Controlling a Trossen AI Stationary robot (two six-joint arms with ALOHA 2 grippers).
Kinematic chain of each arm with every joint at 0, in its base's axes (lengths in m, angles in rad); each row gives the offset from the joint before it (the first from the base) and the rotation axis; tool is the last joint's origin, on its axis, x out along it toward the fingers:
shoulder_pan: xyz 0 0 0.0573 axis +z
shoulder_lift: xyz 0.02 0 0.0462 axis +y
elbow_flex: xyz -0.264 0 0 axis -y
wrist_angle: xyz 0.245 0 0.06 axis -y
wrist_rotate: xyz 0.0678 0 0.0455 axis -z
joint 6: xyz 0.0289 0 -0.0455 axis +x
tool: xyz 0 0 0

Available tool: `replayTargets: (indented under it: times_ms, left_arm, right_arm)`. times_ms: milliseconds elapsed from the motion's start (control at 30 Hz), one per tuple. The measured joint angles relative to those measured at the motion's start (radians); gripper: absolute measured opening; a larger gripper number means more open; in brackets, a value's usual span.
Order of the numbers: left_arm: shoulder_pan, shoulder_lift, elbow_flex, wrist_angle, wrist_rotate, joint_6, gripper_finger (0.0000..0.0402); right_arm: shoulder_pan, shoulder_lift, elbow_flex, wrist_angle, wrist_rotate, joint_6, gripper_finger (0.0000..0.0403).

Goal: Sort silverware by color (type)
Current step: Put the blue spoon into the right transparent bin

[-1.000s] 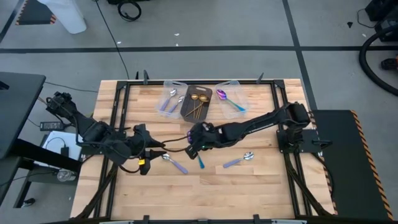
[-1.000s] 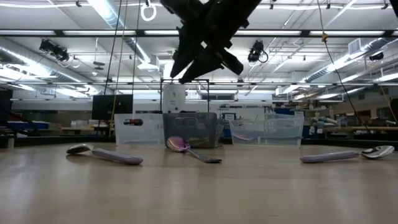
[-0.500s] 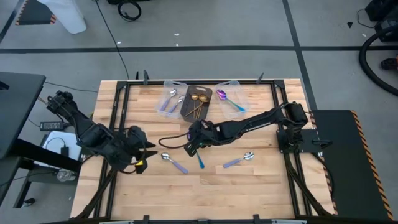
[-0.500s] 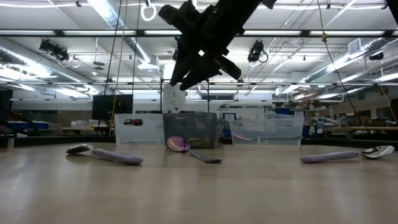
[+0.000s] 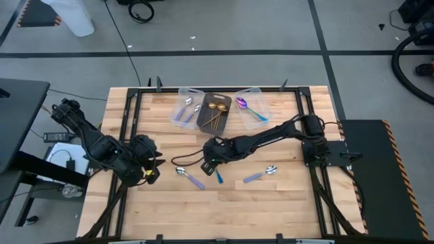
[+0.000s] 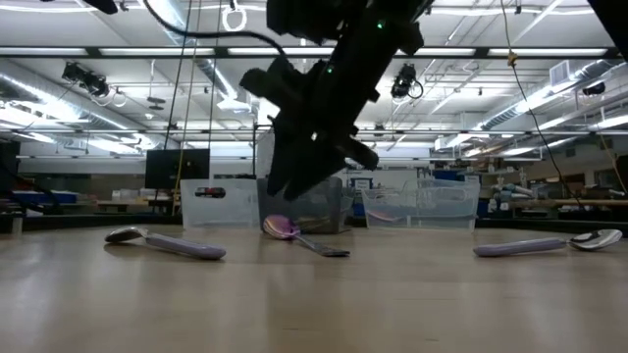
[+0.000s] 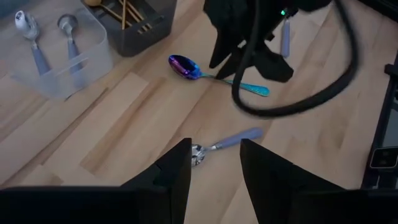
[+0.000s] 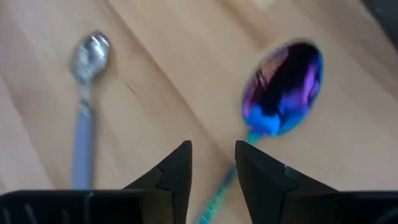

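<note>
1. Near part of the wooden surface [image 5: 271,203]: three loose spoons. A lavender-handled spoon [image 5: 190,177] lies left of centre, a teal-handled spoon with a purple bowl [image 5: 215,173] lies at centre, and a second lavender-handled spoon [image 5: 262,174] lies to the right, apart from the others.
2. Right pincer [image 5: 211,158]: low over the purple bowl of the teal-handled spoon, not touching it. Fingers slightly apart, nothing between them; in its wrist view the teal handle runs into the gap.
3. Left pincer [image 5: 150,165]: at the left side of the surface, well apart from the spoons. Fingers apart, empty.
4. Far edge, left to right: clear bin [image 5: 180,102] with two lavender-handled spoons, dark bin [image 5: 203,119] with gold spoons [image 5: 215,112], clear bin [image 5: 258,93] with a purple-bowled, teal-handled spoon [image 5: 249,110].
</note>
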Motion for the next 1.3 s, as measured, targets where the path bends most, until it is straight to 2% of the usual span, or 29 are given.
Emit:
replayTargets:
  times_ms: [200,333,533,733,1100,1300]
  left_arm:
    - [-0.016,0.0,0.0,0.0,0.0,-0.006,0.0144]
    - [-0.015,0.0,0.0,-0.008,0.011,-0.02,0.0144]
    - [-0.015,0.0,0.0,-0.064,0.039,-0.067,0.0144]
    - [-0.015,0.0,0.0,-0.112,0.039,-0.128,0.0144]
    - [-0.015,0.0,0.0,-0.112,0.039,-0.163,0.0144]
    - [-0.015,0.0,0.0,-0.111,0.039,-0.174,0.0144]
  right_arm:
    - [-0.011,0.009,-0.001,-0.076,0.034,0.0,0.0169]
    - [-0.024,0.015,-0.001,-0.066,0.006,-0.005,0.0192]
    - [-0.021,0.03,0.001,-0.021,-0.009,-0.026,0.0201]
    - [-0.008,0.041,0.0,-0.029,0.038,-0.029,0.019]
    - [-0.014,0.091,0.002,-0.047,0.006,-0.037,0.0156]
    - [-0.014,0.092,0.002,-0.06,0.007,-0.067,0.0105]
